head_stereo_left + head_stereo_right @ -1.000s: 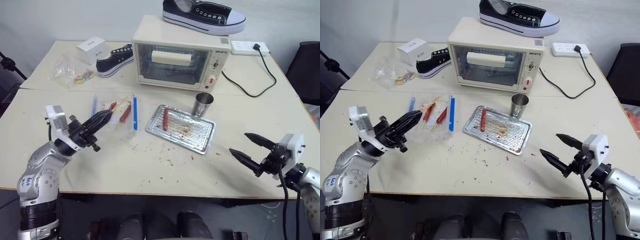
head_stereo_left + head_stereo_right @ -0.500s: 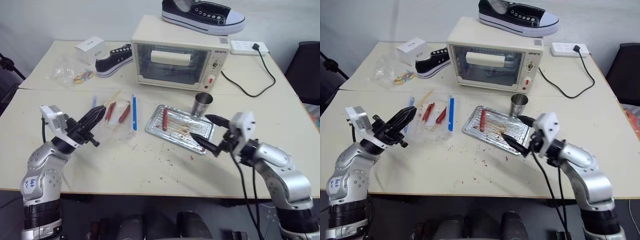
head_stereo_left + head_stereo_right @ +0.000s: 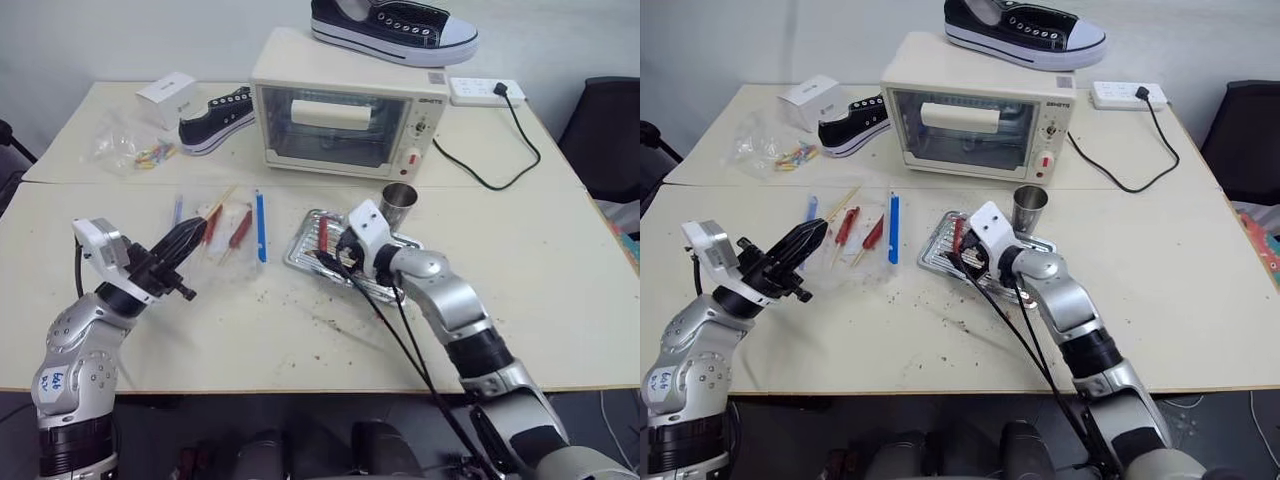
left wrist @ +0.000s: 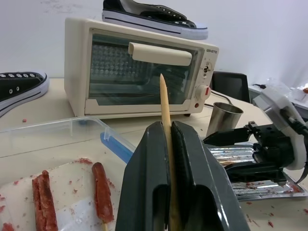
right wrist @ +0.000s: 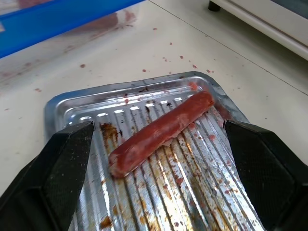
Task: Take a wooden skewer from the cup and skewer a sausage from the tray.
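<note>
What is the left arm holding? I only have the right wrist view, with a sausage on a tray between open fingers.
Observer: The left gripper is shut on a wooden skewer, its tip sticking up past the fingers.
Reviewer: Where is the cup?
Observer: The steel cup stands just beyond the tray, in front of the toaster oven.
Reviewer: Any other sausages?
Observer: Yes, some red ones lie on a clear plastic sheet near the left arm, apart from the sausage on the tray.

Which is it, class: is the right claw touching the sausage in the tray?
Apart. The right wrist view shows the sausage lying on the tray between the open right claw's two fingers, with bare tray on both sides.
</note>
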